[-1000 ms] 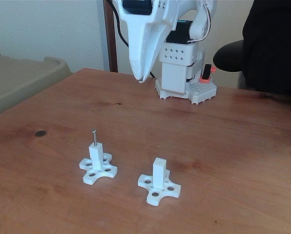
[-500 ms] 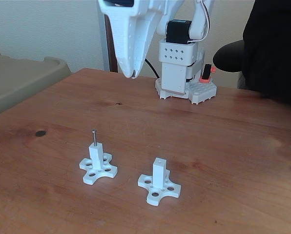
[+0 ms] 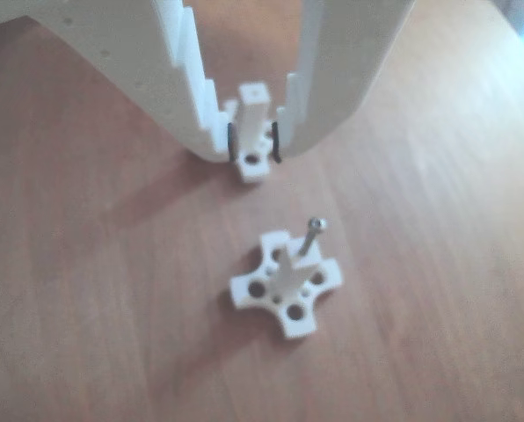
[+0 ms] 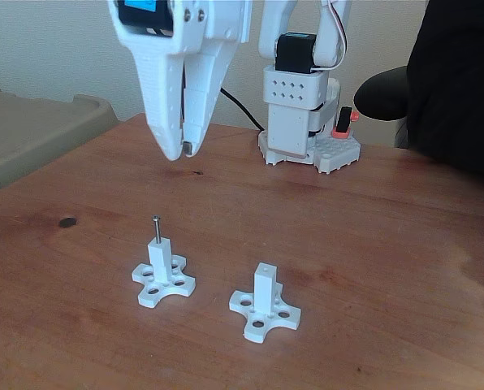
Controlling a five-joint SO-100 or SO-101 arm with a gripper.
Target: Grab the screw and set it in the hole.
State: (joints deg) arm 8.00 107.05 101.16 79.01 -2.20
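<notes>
Grey metal screw: the thin, nail-like grey metal screw [image 4: 156, 228] with a small shiny head stands upright in the top of the left white square post [image 4: 160, 260] on its cross-shaped base, as the fixed view shows it; in the other view the screw [image 3: 311, 239] leans slightly out of that post [image 3: 287, 280].
Target hole: the tiny round hole [image 4: 264, 266] sits in the end face of the second white square post [image 4: 263, 294], just to the right of the screw's post on the brown wooden worktop [image 4: 372, 244]; it is empty.
End effector: the white plastic two-finger end effector [image 4: 183, 151] hangs above and behind the screw's post, well clear of it, fingers slightly apart and holding nothing.
Risk, descent: my judgement is that a slanted approach could knock the light base sideways or tip the screw out before the fingers close.
Risk, grip: the shaft is thin and smooth; a pinch off its line could let it slip or swing.
Risk, aim: in the other view the fingers frame the empty post [image 3: 253, 104], not the screw, so mistaking the target seems possible.
Hard to make out: the other view is blurred; the screw's seating depth is hidden inside its post.
</notes>
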